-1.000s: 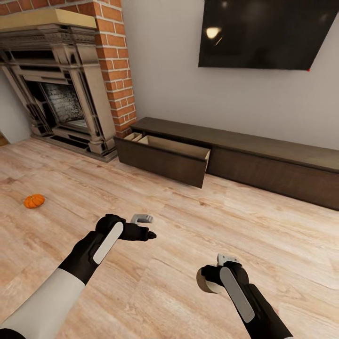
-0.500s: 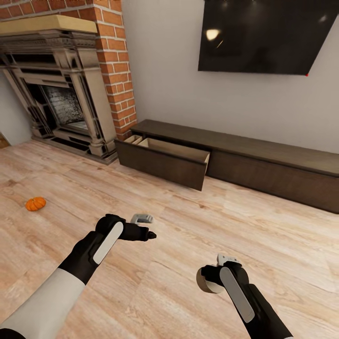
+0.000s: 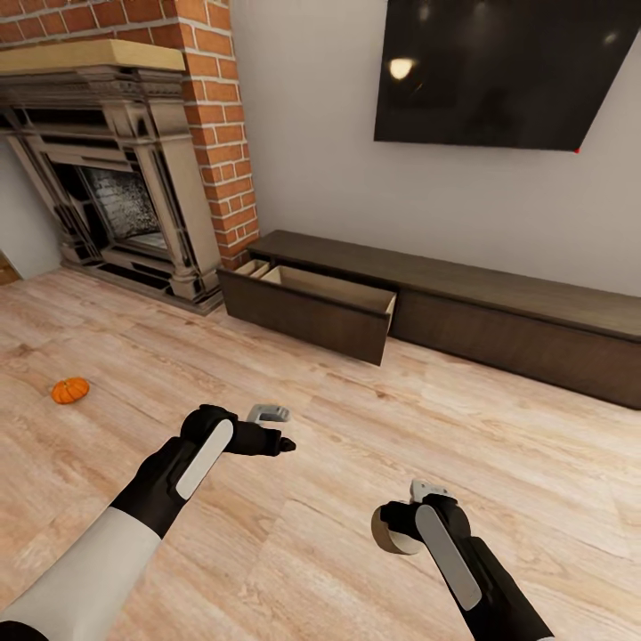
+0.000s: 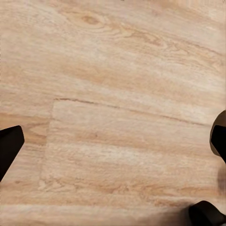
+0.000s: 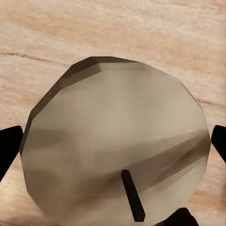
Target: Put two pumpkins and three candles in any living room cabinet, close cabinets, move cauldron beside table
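The robot stood on the pale wooden floor (image 3: 463,427) facing the far wall, both arms held out low in front of it. Its right gripper (image 3: 402,525) was clamped around a stubby tan candle (image 5: 117,155), whose round top and dark wick faced the wrist camera, with the black fingertips (image 5: 9,146) showing at either side of it. The left gripper (image 3: 283,442) hung over bare boards with nothing in it; the fingertips (image 4: 9,146) stood wide apart at the edges of its wrist view.

Well beyond both grippers, against the far wall, ran the long dark-brown cabinet (image 3: 499,312). Its left drawer (image 3: 312,307) was pulled out towards the room, the light wood inside visible. It lay ahead of the candle-carrying gripper and somewhat to its left, a good stretch of floor between them.

A small orange pumpkin (image 3: 70,390) sat on the floor far to the left, well apart from the left gripper. Behind it stood the brick fireplace (image 3: 116,178), and a dark television (image 3: 499,71) hung on the wall above the cabinet.
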Controlling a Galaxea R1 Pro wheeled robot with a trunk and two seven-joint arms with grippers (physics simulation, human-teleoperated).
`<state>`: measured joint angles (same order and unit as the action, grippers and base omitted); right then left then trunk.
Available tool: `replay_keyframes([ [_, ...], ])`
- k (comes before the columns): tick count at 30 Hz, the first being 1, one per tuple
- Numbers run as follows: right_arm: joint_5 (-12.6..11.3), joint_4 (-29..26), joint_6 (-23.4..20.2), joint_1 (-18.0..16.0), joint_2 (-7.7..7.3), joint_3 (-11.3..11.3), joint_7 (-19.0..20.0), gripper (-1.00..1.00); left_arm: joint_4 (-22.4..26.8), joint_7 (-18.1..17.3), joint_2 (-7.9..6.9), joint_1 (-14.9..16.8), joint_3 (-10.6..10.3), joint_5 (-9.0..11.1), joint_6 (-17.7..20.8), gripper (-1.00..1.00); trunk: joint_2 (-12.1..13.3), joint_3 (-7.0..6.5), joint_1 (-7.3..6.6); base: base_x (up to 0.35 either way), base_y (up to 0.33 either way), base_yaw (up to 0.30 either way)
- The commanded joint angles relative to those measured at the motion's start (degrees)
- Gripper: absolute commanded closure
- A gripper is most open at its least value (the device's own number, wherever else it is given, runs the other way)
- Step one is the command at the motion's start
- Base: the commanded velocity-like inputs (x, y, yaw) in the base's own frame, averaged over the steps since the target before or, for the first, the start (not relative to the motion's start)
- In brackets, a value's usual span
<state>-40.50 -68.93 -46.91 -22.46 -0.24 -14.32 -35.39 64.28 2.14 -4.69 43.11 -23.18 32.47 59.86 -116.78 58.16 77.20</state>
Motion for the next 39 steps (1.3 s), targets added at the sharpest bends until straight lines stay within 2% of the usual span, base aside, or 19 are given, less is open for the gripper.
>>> replay_keyframes([
  [1, -0.64, -0.06, -0.03, -0.04, -0.03, -0.11, -0.65, 1.0, 0.05, 0.21, -0.05, 0.04, -0.12, 0.23, 0.14, -1.0, 0.4, -0.14, -0.23, 0.0, 0.0, 0.0],
  [17, -0.64, -0.06, -0.03, -0.04, -0.03, -0.09, -0.65, 1.0, -0.34, 0.23, -0.03, 0.04, -0.11, 0.23, 0.14, -1.0, 6.81, -3.01, -3.75, 0.0, 0.0, 0.0],
  [24, -0.64, -0.06, -0.03, -0.04, -0.03, -0.09, -0.65, 1.0, -7.17, 0.18, 0.01, 0.1, -0.17, 0.26, 0.14, -1.0, 9.62, -4.27, -5.28, 0.0, 0.0, 0.0],
  [39, -0.64, -0.06, -0.04, -0.04, -0.03, -0.09, -0.65, 1.0, -10.21, 0.2, 0.12, 0.4, 0.23, 0.28, 0.14, -1.0, 15.64, -6.96, -8.58, 0.0, 0.0, 0.0],
])
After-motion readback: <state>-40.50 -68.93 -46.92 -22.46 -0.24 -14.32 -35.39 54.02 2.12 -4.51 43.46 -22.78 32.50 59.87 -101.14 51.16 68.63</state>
